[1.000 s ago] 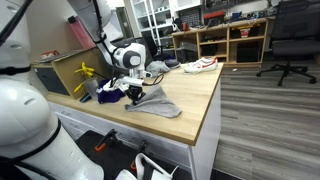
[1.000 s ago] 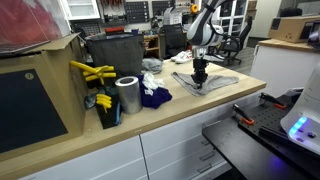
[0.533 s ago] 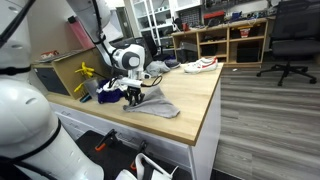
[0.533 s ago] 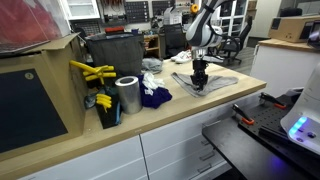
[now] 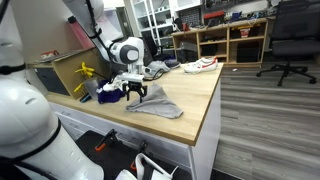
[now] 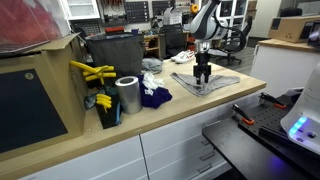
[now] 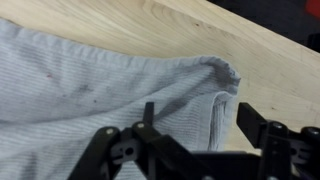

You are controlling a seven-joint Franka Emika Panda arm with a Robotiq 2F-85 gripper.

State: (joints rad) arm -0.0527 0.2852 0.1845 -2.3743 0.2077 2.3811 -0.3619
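The gripper (image 5: 137,93) hangs just above a gray cloth (image 5: 162,105) on the wooden table (image 5: 200,90). Its fingers (image 7: 260,125) stand wide apart over the fold, holding nothing.

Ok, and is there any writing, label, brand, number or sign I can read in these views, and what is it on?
No text can be read in any view.
Grey cloth under the gripper: plain, with no label or print showing.
Silver can: no legible marking; too small and blurred.
Cardboard box: no print that can be made out.
Shelves at the back: contents too small to read.
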